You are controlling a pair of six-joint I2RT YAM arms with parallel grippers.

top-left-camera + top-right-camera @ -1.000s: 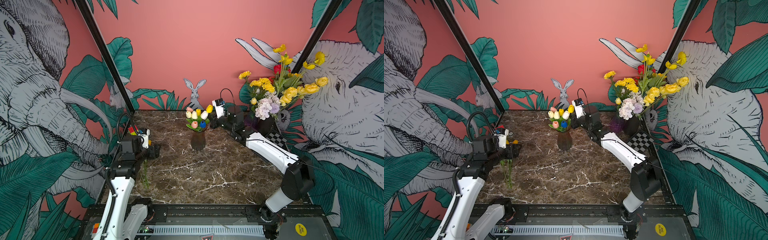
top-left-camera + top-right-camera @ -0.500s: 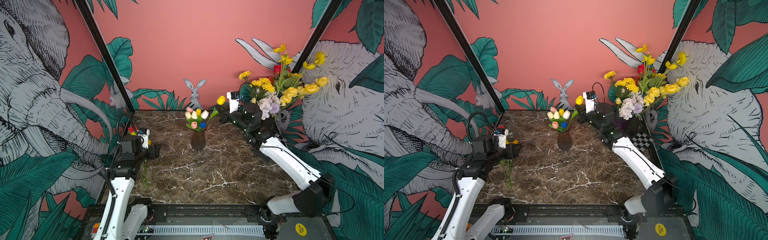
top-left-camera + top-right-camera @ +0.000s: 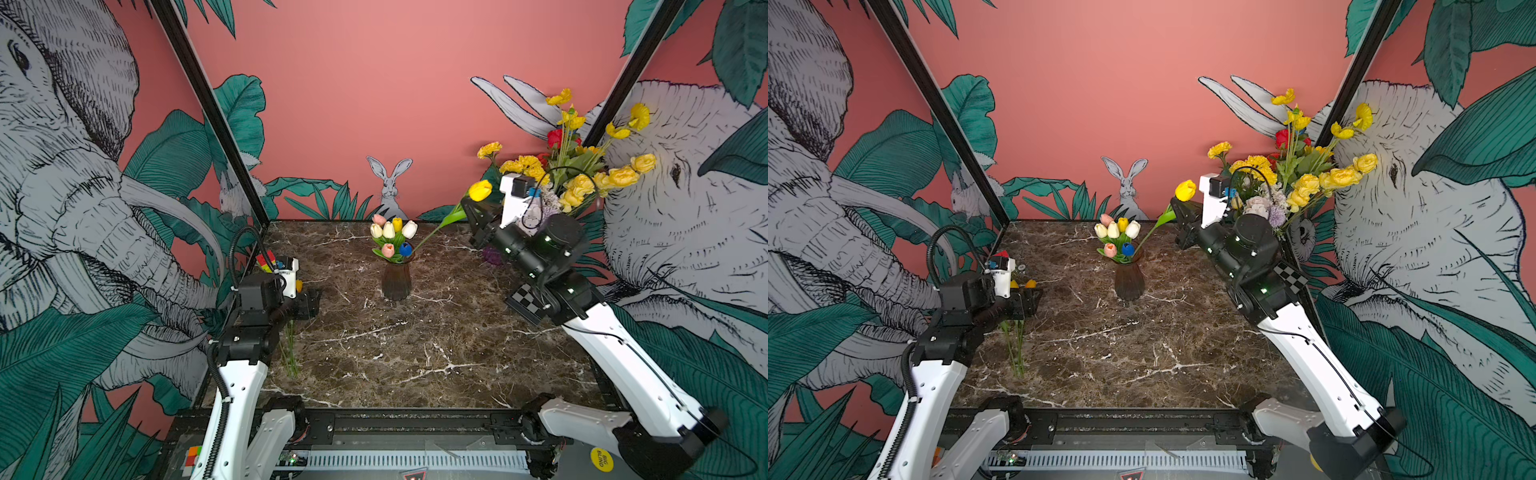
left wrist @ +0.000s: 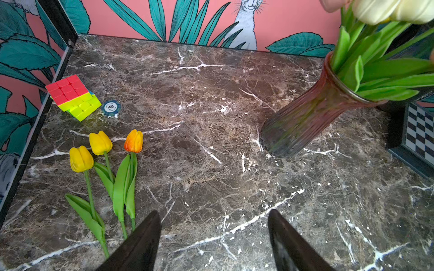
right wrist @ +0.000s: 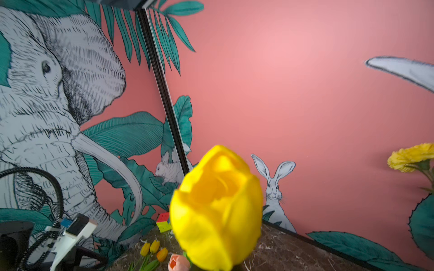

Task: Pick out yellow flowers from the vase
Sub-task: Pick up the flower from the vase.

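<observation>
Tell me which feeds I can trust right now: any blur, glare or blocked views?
Right wrist view: the yellow tulip sits close, soft-focused, hiding much behind it. Left wrist view: marble table and laid tulips crisp; vase looks clear. Both top views: evenly lit, sharp, no harsh glare.

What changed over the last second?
Right pincer, shut on the yellow tulip, rose and swung away from the vase toward the bouquet, drawing the tulip out; its stem end still looks near the rim. Left pincer stayed open and still; three tulips on the table unmoved.
</observation>
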